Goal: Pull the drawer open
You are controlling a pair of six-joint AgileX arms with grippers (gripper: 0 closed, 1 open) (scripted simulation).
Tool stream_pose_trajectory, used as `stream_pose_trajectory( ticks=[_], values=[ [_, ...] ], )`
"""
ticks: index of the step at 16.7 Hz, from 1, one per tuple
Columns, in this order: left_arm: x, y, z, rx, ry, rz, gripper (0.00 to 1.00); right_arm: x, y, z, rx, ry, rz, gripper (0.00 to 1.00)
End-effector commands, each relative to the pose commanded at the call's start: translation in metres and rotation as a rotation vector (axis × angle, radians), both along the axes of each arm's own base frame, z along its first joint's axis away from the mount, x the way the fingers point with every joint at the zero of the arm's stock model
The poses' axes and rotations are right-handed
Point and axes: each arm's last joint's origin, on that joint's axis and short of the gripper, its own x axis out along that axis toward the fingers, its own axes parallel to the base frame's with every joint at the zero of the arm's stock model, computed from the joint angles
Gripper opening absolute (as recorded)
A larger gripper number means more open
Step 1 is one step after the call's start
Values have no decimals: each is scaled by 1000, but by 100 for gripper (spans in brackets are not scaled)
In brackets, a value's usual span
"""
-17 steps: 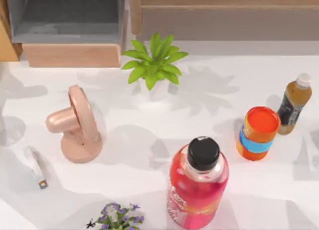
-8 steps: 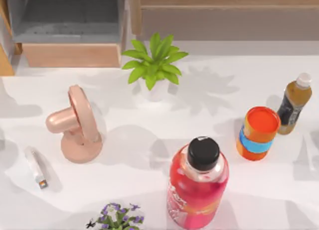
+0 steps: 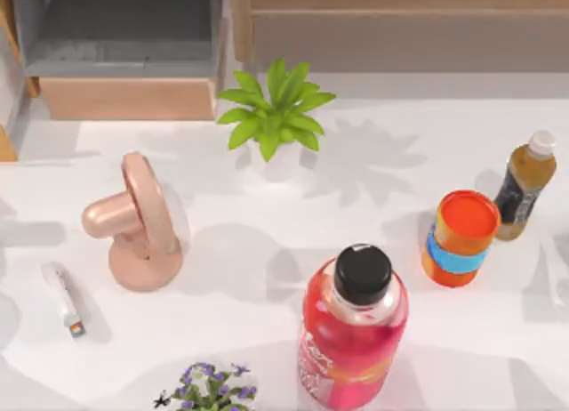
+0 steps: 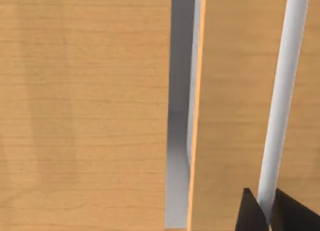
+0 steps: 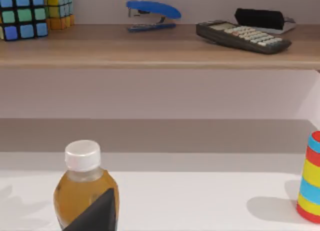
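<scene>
The drawer (image 3: 5, 146) is a narrow orange-brown sliver at the table's far left edge, with a strip of its grey inner wall (image 3: 9, 82) behind it. In the left wrist view its wooden front (image 4: 235, 91) stands off a grey gap (image 4: 177, 91). A pale bar handle (image 4: 282, 101) runs along that front. My left gripper (image 4: 268, 213) is shut on the handle, with a dark fingertip (image 4: 249, 213) on either side of the bar. Part of my right gripper (image 5: 95, 216) hangs in front of the amber bottle (image 5: 82, 191) at the right.
An open grey box with a pale beige front (image 3: 129, 98) stands at the back left, beside a green plant (image 3: 274, 108). A pink fan (image 3: 133, 224), a white stick (image 3: 62, 297), a red bottle (image 3: 356, 331), an orange can (image 3: 460, 237) and an amber bottle (image 3: 524, 184) stand around the table.
The drawer's orange-brown front has slid toward the table's front edge and further off the left side, baring more grey wall. Shadows at the left have shifted.
</scene>
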Motion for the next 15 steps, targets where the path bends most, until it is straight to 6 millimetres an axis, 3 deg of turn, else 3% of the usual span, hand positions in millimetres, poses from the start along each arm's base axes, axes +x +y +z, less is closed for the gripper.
stream_pose_trajectory(
  ticks=[3, 8, 13, 15],
  values=[
    [-16, 2, 6, 15, -24, -2, 0, 0, 0, 0, 0, 0, 0, 100],
    [-20, 3, 8, 28, -37, -9, 0, 0, 0, 0, 0, 0, 0, 100],
    [-67, 1, 1, 0, -4, -3, 0, 0, 0, 0, 0, 0, 0, 100],
    [-78, 2, 5, 16, -23, -6, 0, 0, 0, 0, 0, 0, 0, 100]
  ],
)
